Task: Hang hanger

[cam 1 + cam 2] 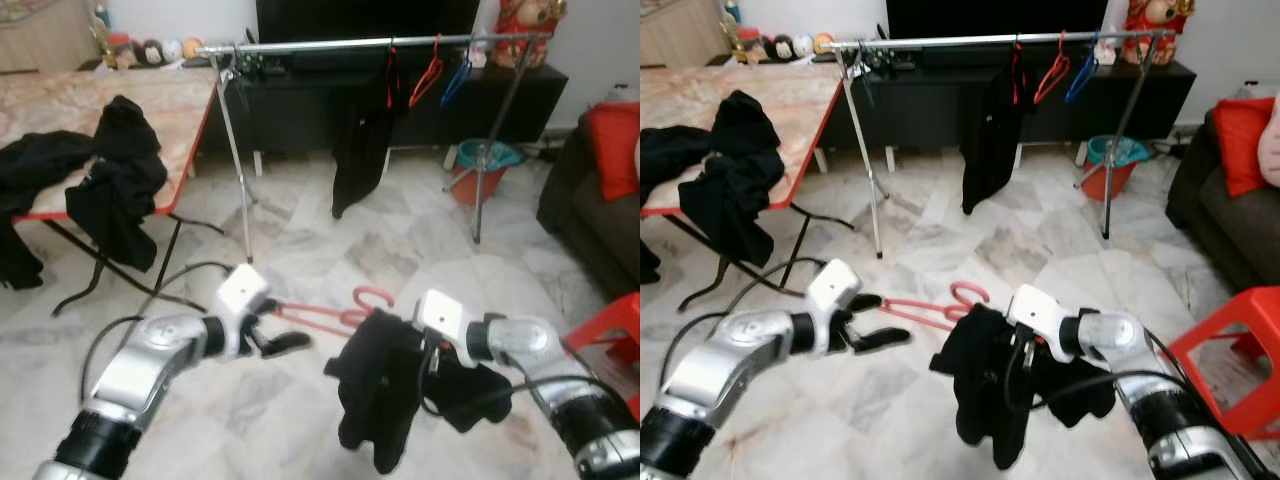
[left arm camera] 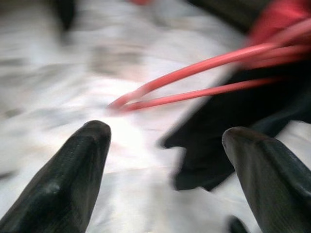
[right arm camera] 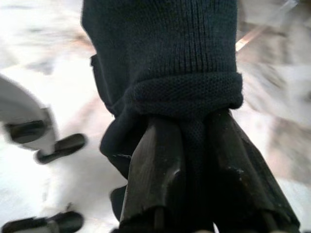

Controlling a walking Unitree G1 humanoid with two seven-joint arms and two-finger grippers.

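**Marble floor, chrome rail ahead, hanger between the grippers**

Pale marble-tiled floor [image 1: 300,240] underfoot, with a long chrome clothes rail on two legs [image 1: 330,44] standing well ahead in front of a low black cabinet [image 1: 400,100]. Already on that rail: a black garment [image 1: 360,150], a bare red hanger [image 1: 428,75] and a bare blue hanger [image 1: 456,78]. Off to the left, a marble-topped folding table [image 1: 150,110] heaped with more dark clothes [image 1: 110,185]; to the right, a dark sofa [image 1: 590,220] and the corner of a red plastic stool [image 1: 610,330].

Low in front of the body, a pink wire coat hanger [image 1: 330,310] carrying a dark knitted garment [image 1: 385,390]. Long axis roughly level, running across from left gripper to right, hook curling upward near the middle and toward the rail.

Right gripper [image 1: 1025,350] clamped on a bunched fold of the knit, fingers [image 3: 155,174] pressed together around the fabric, bearing the load. Left gripper [image 1: 270,335] spread wide, fingertips [image 2: 77,165] apart with nothing between them; the hanger's narrow pink end just beyond and slightly above, pointing at the gap but not touched.

Judged from this: left gripper nearer the free end of the hanger, so likely the one to steady it. Rail well apart, forward and higher, so lifting and approaching not yet done.
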